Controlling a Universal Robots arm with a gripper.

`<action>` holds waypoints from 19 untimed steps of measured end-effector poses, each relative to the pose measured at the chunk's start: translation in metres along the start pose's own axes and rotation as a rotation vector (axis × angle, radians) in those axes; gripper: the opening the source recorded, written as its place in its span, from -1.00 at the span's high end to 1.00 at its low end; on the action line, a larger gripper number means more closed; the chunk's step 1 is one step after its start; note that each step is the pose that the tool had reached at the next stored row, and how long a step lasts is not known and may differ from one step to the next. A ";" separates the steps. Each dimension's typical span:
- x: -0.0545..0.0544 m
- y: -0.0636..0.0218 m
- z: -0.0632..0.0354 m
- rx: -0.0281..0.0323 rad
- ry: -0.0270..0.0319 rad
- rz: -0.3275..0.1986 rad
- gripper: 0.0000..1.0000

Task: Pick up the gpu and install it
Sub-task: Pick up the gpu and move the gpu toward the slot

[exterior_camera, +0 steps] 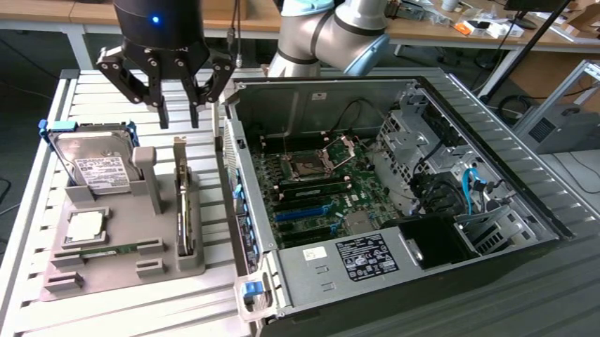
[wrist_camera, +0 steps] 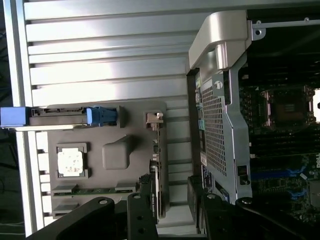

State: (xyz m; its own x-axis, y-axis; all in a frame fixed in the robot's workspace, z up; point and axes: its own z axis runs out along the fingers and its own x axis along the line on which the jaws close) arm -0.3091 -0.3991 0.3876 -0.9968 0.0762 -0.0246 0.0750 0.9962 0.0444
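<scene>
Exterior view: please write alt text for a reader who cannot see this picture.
The arm's open fingers hover above the gpu, which stands on edge in a gray holder. A hard drive stands in the same holder, and an open computer case lies at the exterior view's right.

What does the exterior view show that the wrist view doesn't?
Exterior adds: the hard drive's white label, the power supply, blue cables, the arm. Wrist adds: a fuller view of the case's perforated rear panel from outside. Both: open gripper above the gpu, which stands on edge in the grey holder, untouched; the CPU socket.
</scene>
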 end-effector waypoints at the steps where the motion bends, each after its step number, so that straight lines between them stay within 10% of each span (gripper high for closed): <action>1: 0.001 -0.0001 0.0002 0.0000 0.0000 0.000 0.15; 19: 0.012 -0.0030 0.0027 0.0000 0.0000 0.000 0.15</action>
State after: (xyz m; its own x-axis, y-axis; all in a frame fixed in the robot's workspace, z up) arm -0.3208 -0.4011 0.3845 -0.9968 0.0763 -0.0246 0.0752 0.9962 0.0444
